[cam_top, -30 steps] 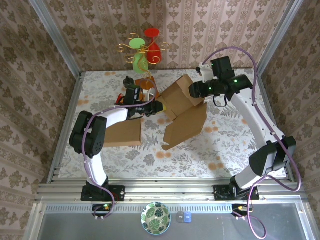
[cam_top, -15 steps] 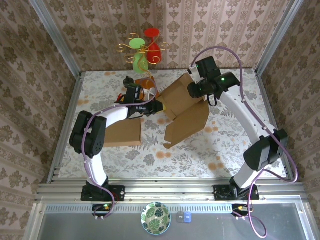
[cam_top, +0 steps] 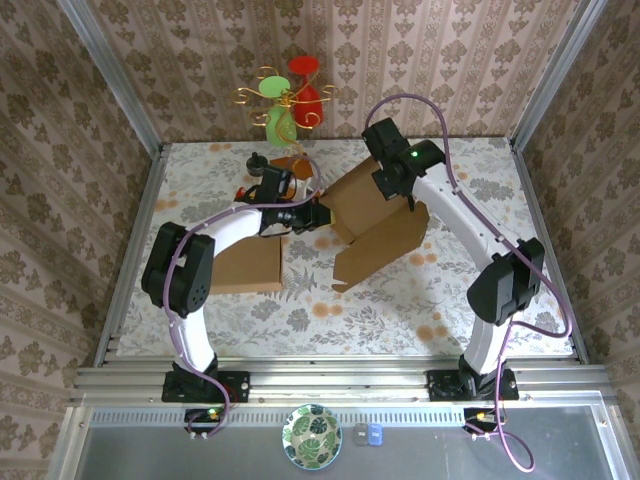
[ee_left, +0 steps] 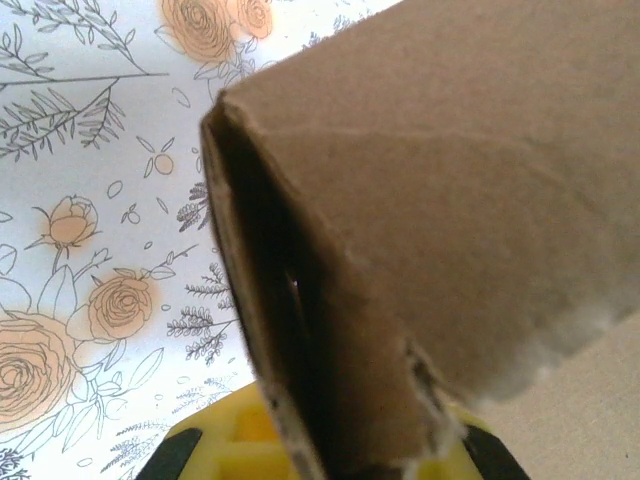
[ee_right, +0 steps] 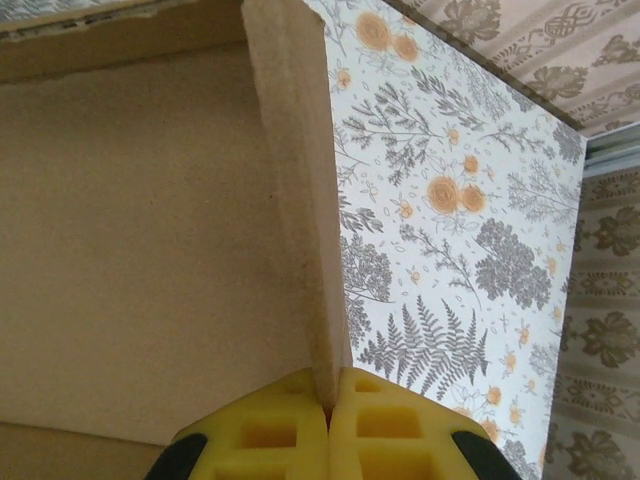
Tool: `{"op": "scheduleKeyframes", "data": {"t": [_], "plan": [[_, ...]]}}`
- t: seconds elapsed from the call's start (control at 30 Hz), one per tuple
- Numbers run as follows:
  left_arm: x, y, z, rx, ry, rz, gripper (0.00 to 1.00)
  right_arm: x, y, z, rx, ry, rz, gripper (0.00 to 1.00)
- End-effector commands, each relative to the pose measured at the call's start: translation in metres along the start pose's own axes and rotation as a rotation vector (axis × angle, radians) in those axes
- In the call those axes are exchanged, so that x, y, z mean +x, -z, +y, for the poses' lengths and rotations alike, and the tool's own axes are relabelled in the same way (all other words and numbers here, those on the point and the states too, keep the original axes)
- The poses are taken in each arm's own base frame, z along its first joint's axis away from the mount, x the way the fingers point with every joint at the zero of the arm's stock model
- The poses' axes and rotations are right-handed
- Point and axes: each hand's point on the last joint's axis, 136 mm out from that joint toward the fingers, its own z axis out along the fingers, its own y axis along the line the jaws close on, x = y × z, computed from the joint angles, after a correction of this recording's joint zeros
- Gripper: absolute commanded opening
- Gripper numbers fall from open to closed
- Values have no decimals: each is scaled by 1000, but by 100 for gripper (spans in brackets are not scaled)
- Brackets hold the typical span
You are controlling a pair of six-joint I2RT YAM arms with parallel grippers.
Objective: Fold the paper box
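The brown paper box (cam_top: pixel 375 225) lies partly unfolded in the middle of the floral table, with one flap raised and a long panel sloping toward the front. My left gripper (cam_top: pixel 318 215) is shut on the box's left flap. In the left wrist view that folded cardboard (ee_left: pixel 420 200) runs down between the yellow pads (ee_left: pixel 215 450). My right gripper (cam_top: pixel 397 192) is shut on an upright wall at the box's far side. In the right wrist view the wall's thin edge (ee_right: pixel 295 200) is pinched where the right gripper (ee_right: pixel 328 415) closes, and a broad box panel (ee_right: pixel 130 230) lies to the left.
A second flat piece of cardboard (cam_top: pixel 247 265) lies left of the box under the left arm. A wire stand with red and green cups (cam_top: pixel 290 100) is at the back. A patterned bowl (cam_top: pixel 311 437) sits on the near ledge. Metal frame rails border the table.
My right arm has swung left over the box and its jaws have closed on the upright wall. The box's long panel shifted slightly. My left gripper kept its hold.
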Motion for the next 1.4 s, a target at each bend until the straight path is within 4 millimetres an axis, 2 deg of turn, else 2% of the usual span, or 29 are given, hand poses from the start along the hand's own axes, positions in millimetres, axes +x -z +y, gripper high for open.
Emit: {"op": "scheduleKeyframes", "data": {"t": [0.0, 0.2, 0.3, 0.4, 0.67, 0.77, 0.97, 1.07, 1.2, 1.3, 1.37], "plan": [[-5, 2, -25, 33, -92, 0, 0, 0, 2, 3, 10, 1, 19, 9], [-3, 2, -26, 24, -96, 7, 0, 2, -3, 6, -29, -14, 41, 19], [-3, 2, -26, 20, -99, 7, 0, 4, -7, 8, -38, -17, 54, 21], [-3, 1, -26, 18, -97, 9, 0, 6, -9, 7, -22, -12, 66, 17], [-5, 3, -21, -28, -82, 2, 0, 16, -15, -13, 129, -4, 110, 1], [-7, 3, -22, -35, -79, -5, 0, 19, -16, -24, 202, -5, 118, 0], [-8, 4, -21, -54, -69, 0, 0, 21, -17, -31, 272, 1, 140, 0], [-9, 3, -22, -56, -70, -4, 0, 23, -21, -27, 257, -3, 153, 12], [-9, 3, -22, -61, -67, -1, 0, 22, -22, -29, 278, 10, 158, 14], [-9, 4, -22, -66, -66, 0, 0, 22, -24, -29, 277, 15, 168, 23], [-9, 4, -22, -68, -66, 1, 0, 23, -25, -28, 277, 15, 175, 22]]}}
